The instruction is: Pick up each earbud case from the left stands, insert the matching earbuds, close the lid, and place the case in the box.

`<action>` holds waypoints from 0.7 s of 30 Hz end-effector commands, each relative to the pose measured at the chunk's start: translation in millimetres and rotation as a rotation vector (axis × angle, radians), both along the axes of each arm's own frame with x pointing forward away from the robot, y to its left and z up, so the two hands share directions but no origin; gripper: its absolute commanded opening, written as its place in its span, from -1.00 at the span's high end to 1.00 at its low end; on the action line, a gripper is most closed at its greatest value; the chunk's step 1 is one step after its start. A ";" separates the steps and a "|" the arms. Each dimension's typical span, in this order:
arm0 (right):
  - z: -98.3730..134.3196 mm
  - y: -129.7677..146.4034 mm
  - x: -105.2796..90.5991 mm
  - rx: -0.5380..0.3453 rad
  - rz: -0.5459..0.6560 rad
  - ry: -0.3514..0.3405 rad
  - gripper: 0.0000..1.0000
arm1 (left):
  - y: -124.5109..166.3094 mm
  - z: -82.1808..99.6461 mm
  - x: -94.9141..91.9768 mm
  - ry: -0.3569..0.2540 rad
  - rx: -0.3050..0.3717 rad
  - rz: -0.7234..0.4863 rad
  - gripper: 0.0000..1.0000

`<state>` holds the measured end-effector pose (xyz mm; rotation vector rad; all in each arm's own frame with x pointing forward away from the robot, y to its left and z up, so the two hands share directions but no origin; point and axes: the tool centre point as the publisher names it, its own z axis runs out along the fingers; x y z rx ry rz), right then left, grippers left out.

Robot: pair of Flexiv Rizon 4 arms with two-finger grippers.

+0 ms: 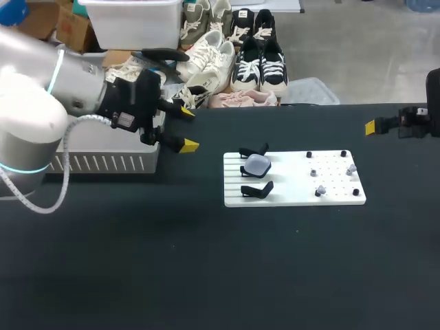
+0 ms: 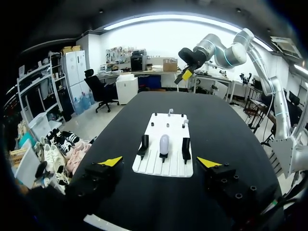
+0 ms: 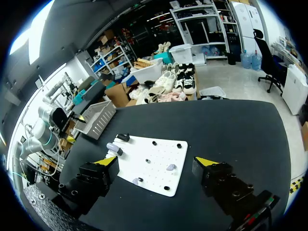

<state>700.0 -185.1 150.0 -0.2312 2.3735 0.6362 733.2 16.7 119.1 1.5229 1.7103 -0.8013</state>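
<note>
**Left gripper** hovers beside the box, its fingers wide and empty. **Right gripper** hangs over the opposite end of the worktop, its fingers likewise wide and empty. One earbud case sits on the middle stand of the white board, and the outer stands are bare. Loose earbuds rest on the board's right part. Judged progress: this case is not yet picked up, filled, closed or boxed. The box's contents are hidden.
</note>
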 end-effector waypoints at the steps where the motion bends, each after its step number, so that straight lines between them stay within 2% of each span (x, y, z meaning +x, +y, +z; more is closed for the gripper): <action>1: 0.0 0.0 0.0 0.000 0.000 0.000 -1.00 | -12.4 -10.5 10.9 0.024 -0.003 -0.044 -1.00; 13: 0.0 0.0 0.0 0.000 0.000 0.000 -1.00 | -39.6 -34.2 -0.7 -0.013 -0.010 -0.085 -0.98; 15: 0.0 0.0 0.0 0.000 0.000 0.000 -1.00 | -43.0 -38.1 -0.7 -0.010 -0.011 -0.086 -0.90; 18: 0.0 0.0 0.0 0.000 0.000 0.000 -1.00 | -48.3 -44.2 0.8 -0.002 -0.011 -0.086 -0.65; 20: 0.0 0.0 0.0 0.000 0.000 0.000 -1.00 | -50.1 -46.9 1.3 0.000 -0.008 -0.090 -0.62; 21: 0.0 0.0 0.0 0.000 0.000 0.000 -1.00 | -51.5 -48.8 1.7 -0.001 -0.008 -0.091 -0.52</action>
